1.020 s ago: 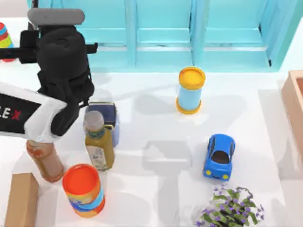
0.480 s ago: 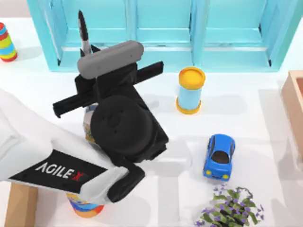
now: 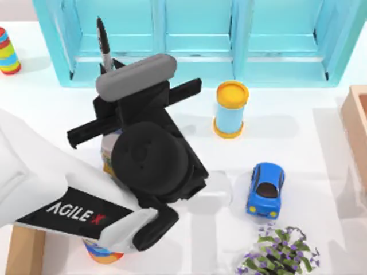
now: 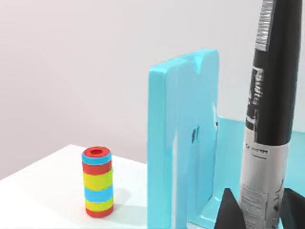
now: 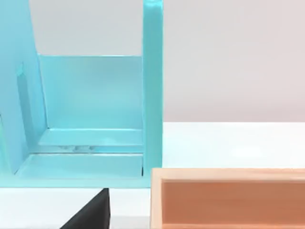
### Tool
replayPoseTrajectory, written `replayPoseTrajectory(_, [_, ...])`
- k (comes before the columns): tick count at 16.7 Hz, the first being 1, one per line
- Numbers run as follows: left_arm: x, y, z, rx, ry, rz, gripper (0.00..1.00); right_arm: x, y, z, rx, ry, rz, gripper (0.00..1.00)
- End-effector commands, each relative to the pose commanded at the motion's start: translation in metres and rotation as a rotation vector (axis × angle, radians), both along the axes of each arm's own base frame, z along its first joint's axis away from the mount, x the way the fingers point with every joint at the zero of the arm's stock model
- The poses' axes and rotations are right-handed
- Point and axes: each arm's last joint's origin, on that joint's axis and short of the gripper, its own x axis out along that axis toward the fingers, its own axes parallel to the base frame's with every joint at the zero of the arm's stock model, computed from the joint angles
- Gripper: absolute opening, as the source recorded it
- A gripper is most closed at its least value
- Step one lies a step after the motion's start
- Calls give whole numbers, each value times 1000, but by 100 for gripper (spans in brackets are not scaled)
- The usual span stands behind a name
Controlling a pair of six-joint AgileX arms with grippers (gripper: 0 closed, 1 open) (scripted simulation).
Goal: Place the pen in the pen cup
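The black pen (image 3: 104, 43) points toward the turquoise shelf at the back left, and my left gripper (image 3: 110, 64) is shut on its lower end. In the left wrist view the pen (image 4: 269, 119) stands upright, black above and silver below, between the two dark fingertips (image 4: 229, 210). My left arm hangs over the left middle of the table, and the pen cup is hidden beneath it. One dark finger (image 5: 90, 214) of my right gripper shows at the lower edge of the right wrist view.
A light-blue cylinder with a yellow lid (image 3: 230, 109) stands mid-table, with a blue toy car (image 3: 265, 189) and a purple-flowered plant (image 3: 278, 252) toward the front right. A wooden box (image 3: 358, 132) sits at the right edge and a striped stack (image 3: 7, 51) at the far left. An orange-lidded can (image 3: 100, 255) and a cardboard block (image 3: 23, 252) peek out under the arm.
My left arm swung from the far left over the bottles and the cup, with the pen raised toward the shelf. In the last half second it drifted slightly right.
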Motion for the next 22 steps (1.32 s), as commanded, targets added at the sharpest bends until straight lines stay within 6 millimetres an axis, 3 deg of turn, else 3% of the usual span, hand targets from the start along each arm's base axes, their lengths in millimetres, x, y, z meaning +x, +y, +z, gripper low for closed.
replayPoseTrajectory(10, [3,1,-3,1,2,-2,0,0,0,0,0,0,0,100])
replayPoseTrajectory(22, [3,1,-3,1,2,-2,90,0,0,0,0,0,0,100])
